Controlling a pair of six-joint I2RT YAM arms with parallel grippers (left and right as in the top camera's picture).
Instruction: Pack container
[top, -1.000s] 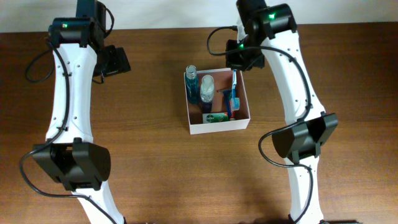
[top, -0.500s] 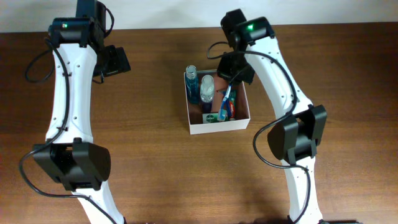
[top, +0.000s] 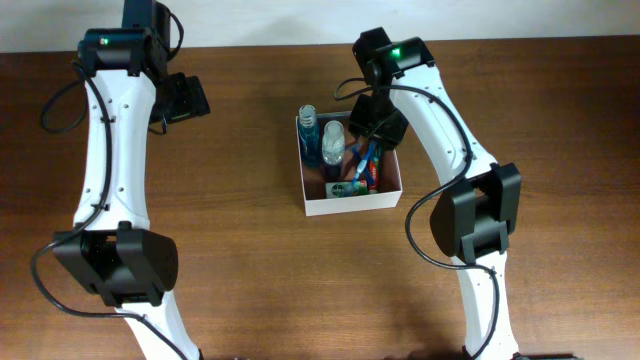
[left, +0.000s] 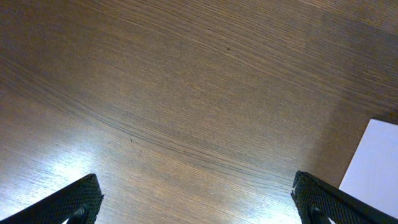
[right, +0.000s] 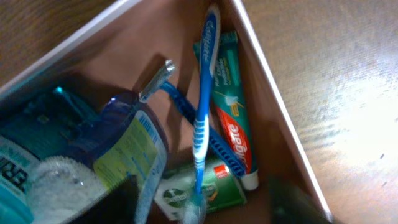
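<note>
The container (top: 350, 207) is a white-walled box with a reddish-brown inside, in the middle of the table. My right gripper (top: 376, 126) hovers over its far right part, open. In the right wrist view a blue-and-white toothbrush (right: 202, 112) lies loose between my right gripper's (right: 202, 210) dark fingers (right: 112, 202), leaning over a Colgate toothpaste tube (right: 231, 121), a blue razor (right: 180, 107) and a green soap box (right: 205, 191). A blue mouthwash bottle (right: 127, 143) and a clear bottle (right: 56, 183) lie on the left. My left gripper (top: 186, 98) hangs open over bare wood at the far left.
The wooden table (top: 250, 270) surrounds the container on all sides. The left wrist view shows wood grain between wide-spread fingertips (left: 68, 202) and a white corner (left: 373, 162) at the right edge. The container's white rim (right: 280, 111) runs diagonally past the toothpaste.
My right gripper moved left and down over the container with the toothbrush, then opened. The toothbrush now rests inside on the other toiletries. The left arm has not moved.
</note>
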